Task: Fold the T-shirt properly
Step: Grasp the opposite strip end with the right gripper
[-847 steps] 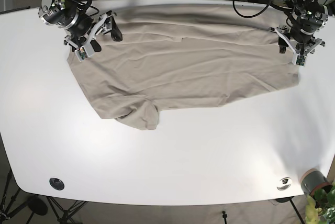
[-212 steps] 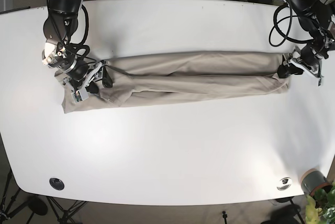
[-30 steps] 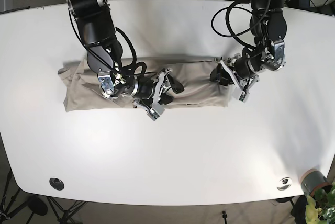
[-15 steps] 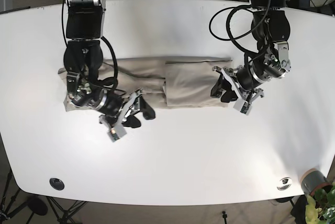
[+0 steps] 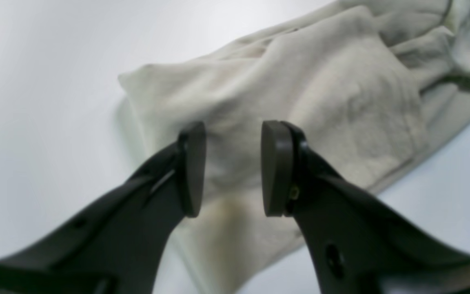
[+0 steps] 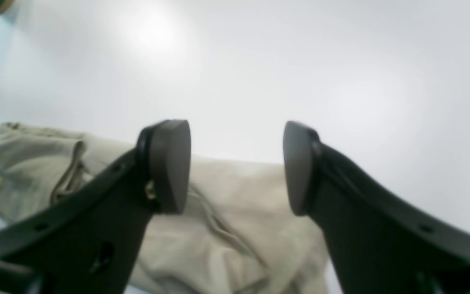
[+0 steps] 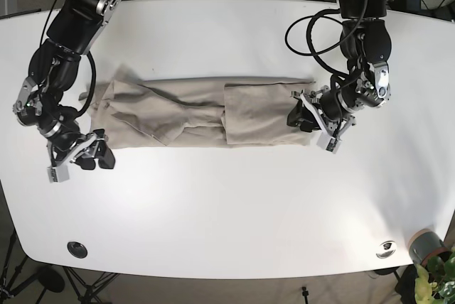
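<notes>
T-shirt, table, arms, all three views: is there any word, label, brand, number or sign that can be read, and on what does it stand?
None can be read.
T-shirt: plain beige cloth, no print or tag showing.
Table: bare white, no markings.
Left end effector and right end effector: plain dark fingers, no lettering.

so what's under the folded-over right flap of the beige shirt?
In the base view, the flap lies on the beige cotton T-shirt, whose lower layer shows along the top and bottom edges. The rest beneath is covered. The left gripper hovers open at its end.
</notes>
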`<action>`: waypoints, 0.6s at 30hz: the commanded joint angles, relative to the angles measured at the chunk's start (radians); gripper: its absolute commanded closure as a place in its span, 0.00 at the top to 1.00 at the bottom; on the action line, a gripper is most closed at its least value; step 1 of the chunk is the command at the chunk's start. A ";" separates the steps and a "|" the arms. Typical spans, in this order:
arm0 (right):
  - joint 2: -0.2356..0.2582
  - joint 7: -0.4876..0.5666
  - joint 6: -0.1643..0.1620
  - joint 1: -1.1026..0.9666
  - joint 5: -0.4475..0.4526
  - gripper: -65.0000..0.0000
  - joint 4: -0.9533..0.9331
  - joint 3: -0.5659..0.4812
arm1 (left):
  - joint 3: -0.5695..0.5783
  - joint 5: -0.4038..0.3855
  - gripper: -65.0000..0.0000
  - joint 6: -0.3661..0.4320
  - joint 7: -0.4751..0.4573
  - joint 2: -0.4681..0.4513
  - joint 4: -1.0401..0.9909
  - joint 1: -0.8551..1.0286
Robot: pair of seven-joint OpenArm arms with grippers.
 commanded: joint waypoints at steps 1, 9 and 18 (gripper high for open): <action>0.048 0.016 0.009 0.022 0.021 0.53 -0.040 0.051 | -0.003 -0.019 0.32 -0.004 -0.020 -0.009 -0.014 -0.028; 0.151 0.025 0.013 0.024 0.022 0.53 -0.275 0.160 | 0.002 -0.018 0.32 -0.004 -0.089 -0.012 -0.076 -0.032; 0.179 0.059 0.013 -0.012 0.022 0.53 -0.350 0.158 | 0.003 -0.018 0.32 -0.004 -0.096 -0.015 -0.125 -0.034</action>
